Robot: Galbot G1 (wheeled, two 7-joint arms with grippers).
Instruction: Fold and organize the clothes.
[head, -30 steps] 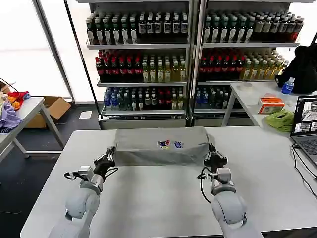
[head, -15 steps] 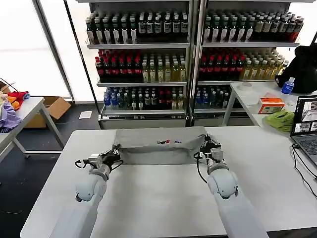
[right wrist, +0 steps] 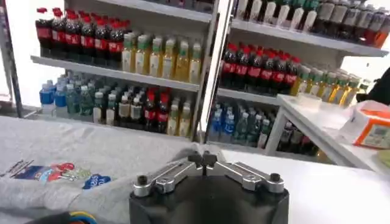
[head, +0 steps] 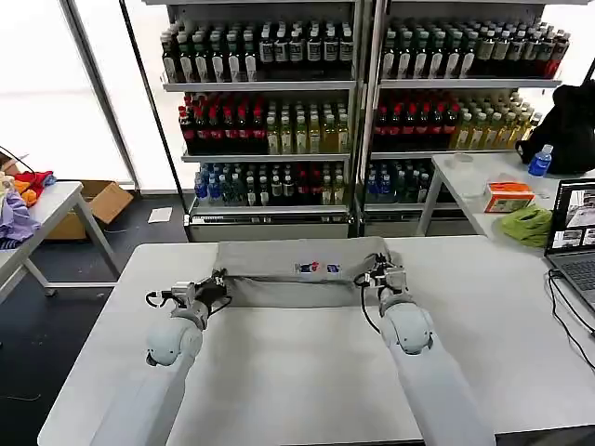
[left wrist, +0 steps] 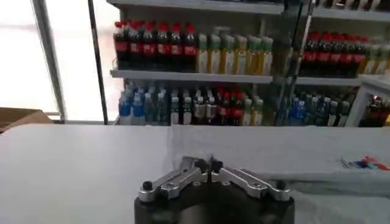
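Observation:
The clothes are one grey T-shirt [head: 297, 286], lying folded in a wide band along the far side of the white table [head: 297, 381]. Its small multicoloured print [head: 319, 268] faces up near the middle. My left gripper [head: 217, 281] is shut on the shirt's left end, low over the table. At the shirt's right end my right gripper [head: 378, 276] is also shut on the fabric. In the left wrist view the grey T-shirt [left wrist: 274, 152] stretches away from the left gripper [left wrist: 209, 165]. In the right wrist view the right gripper [right wrist: 202, 160] pinches the T-shirt [right wrist: 67, 146] beside the print [right wrist: 61, 172].
Shelves of bottles [head: 270, 121] stand behind the table. A side table at the right holds a laptop [head: 576, 232], a lime-green cloth [head: 527, 225] and an orange box [head: 509, 197]. At the left, another table carries a purple and red cloth pile [head: 17, 214].
Both grippers have moved away from me toward the table's far edge and lower, carrying the shirt's held edge with them. The raised fold has flattened into a lower band.

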